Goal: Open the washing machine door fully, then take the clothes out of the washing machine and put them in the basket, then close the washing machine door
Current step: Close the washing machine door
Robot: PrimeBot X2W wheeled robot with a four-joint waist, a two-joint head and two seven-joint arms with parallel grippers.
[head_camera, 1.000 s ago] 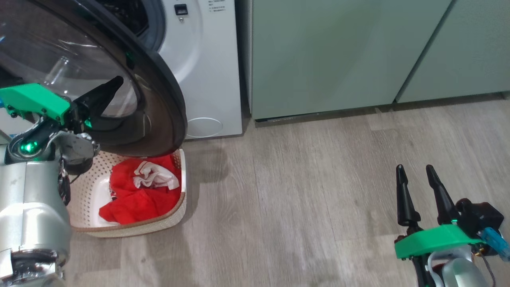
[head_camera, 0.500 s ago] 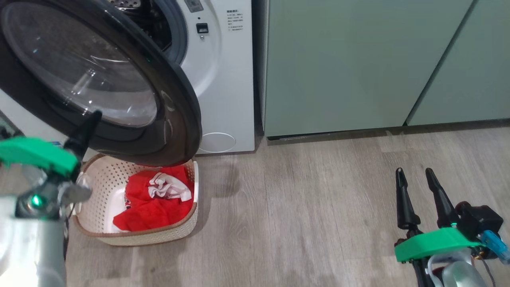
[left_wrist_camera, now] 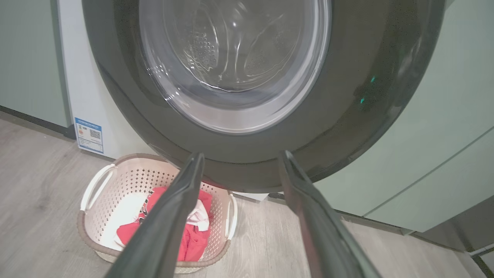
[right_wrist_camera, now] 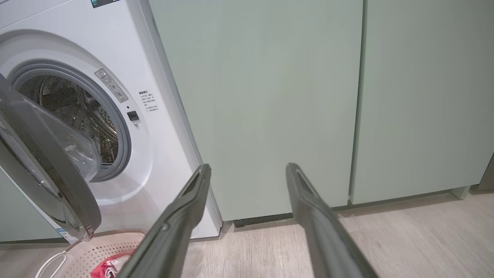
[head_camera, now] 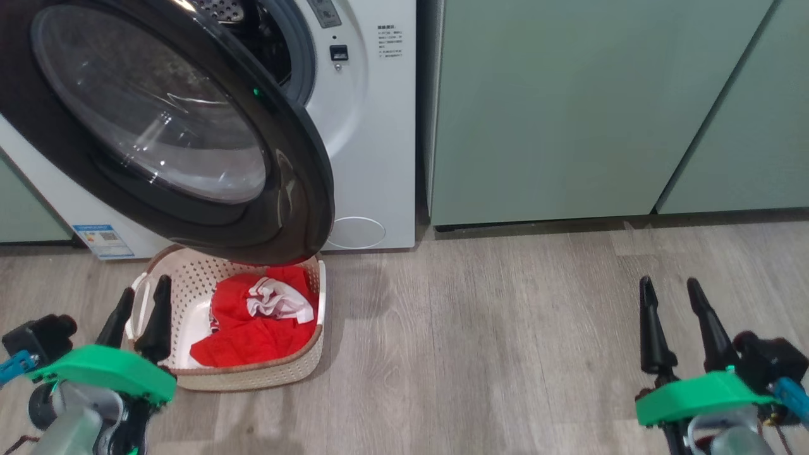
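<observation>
Floor (head_camera: 505, 328): grey-brown wood-look planks running away from me, matt, with a soft shadow beside the basket. Its back edge meets a dark plinth under the cabinets.

Cabinets (head_camera: 556, 107): flat pale green doors along the back wall, with one narrow seam between two of them on the right.

Washing machine (head_camera: 373, 126): a white front-loader standing at the floor's back edge, just left of the cabinets. In my right wrist view the grey rubber ring (right_wrist_camera: 125, 135) and the perforated steel drum (right_wrist_camera: 73, 112) are uncovered.

Washing machine door (head_camera: 303, 189): swung out from the front, with a glossy black rim and a clear bulging window. Its lower rim overhangs the far end of the basket.

Basket (head_camera: 253, 376): cream and perforated with a brown rim, on the floor at the foot of the machine, below the door.

Clothes (head_camera: 253, 328): red fabric with a crumpled white part on top, lying inside the basket towards its right side.

My left hand (head_camera: 147, 284): fingers apart with nothing between them, by the basket's near-left corner and pointing at the door.

My right hand (head_camera: 669, 280): fingers apart and empty, over bare floor well to the right of the basket.

Small items: a blue-and-white label (head_camera: 104, 240) low on the machine's left, and a round white hatch (head_camera: 356, 232) low on its right.
</observation>
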